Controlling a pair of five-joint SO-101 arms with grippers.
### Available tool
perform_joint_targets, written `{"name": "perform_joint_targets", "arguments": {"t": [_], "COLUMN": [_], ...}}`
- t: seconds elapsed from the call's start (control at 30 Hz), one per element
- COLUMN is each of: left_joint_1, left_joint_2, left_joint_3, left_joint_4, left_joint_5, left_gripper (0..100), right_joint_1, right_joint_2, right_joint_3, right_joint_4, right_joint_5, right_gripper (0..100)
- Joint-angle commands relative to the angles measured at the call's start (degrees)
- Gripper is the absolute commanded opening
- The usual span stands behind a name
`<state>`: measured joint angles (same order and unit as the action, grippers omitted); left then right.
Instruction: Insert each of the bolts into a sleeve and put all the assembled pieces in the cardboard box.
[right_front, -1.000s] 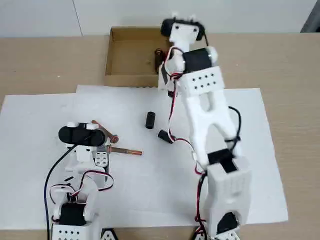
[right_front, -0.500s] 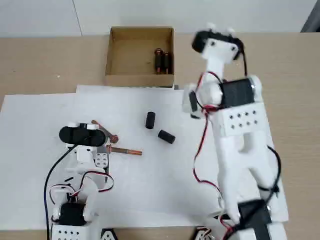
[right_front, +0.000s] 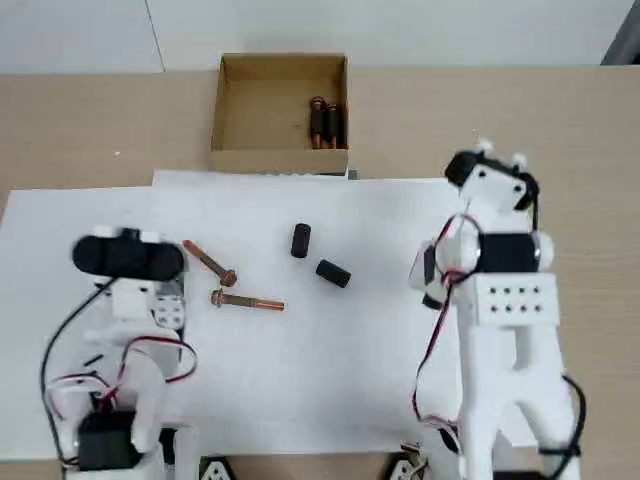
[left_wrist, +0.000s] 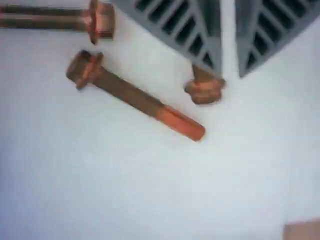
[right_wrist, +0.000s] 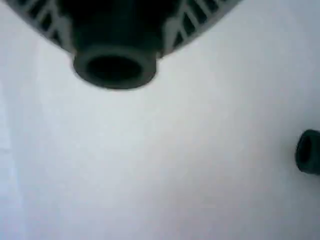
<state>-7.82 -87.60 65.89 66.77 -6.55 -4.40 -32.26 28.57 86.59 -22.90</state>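
The right claw (right_wrist: 115, 27) is closed on a black sleeve (right_wrist: 114, 67), whose open end pokes out past the jaws. It hangs over the right side of the paper (right_front: 300, 380). The left claw (left_wrist: 227, 57) is nearly closed but empty, with a bolt (left_wrist: 205, 89) lying on the paper beneath one finger. Near it on the paper lie a slanted bolt (right_front: 210, 262) and a level bolt (right_front: 247, 299). A second sleeve (right_front: 301, 240) and a third sleeve (right_front: 333, 273) lie mid-sheet, a little apart. Two assembled pieces (right_front: 325, 122) lie in the box (right_front: 216, 110), by its right wall.
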Motion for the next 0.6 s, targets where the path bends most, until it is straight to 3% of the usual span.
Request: {"name": "perform_joint_targets", "arguments": {"t": [0.0, 0.27, 0.57], "left_joint_1": [-0.4, -0.4, -0.1], "left_joint_2": [13.5, 34.7, 48.2], "left_joint_3": [-13.9, -34.4, -37.4], "left_joint_4": [3.8, 17.1, 20.2], "left_joint_5": [-0.4, -0.4, -0.7], "left_gripper": [1, 1, 1], "right_joint_1": [0.4, 0.7, 0.6], "right_joint_2": [-7.0, -16.4, -20.6], "right_joint_3": [6.7, 17.6, 22.3], "right_joint_4": [-6.3, -12.8, -18.0], "right_joint_5": [-0.1, -0.1, -0.4], "right_gripper": [0.2, 0.2, 0.2]}}
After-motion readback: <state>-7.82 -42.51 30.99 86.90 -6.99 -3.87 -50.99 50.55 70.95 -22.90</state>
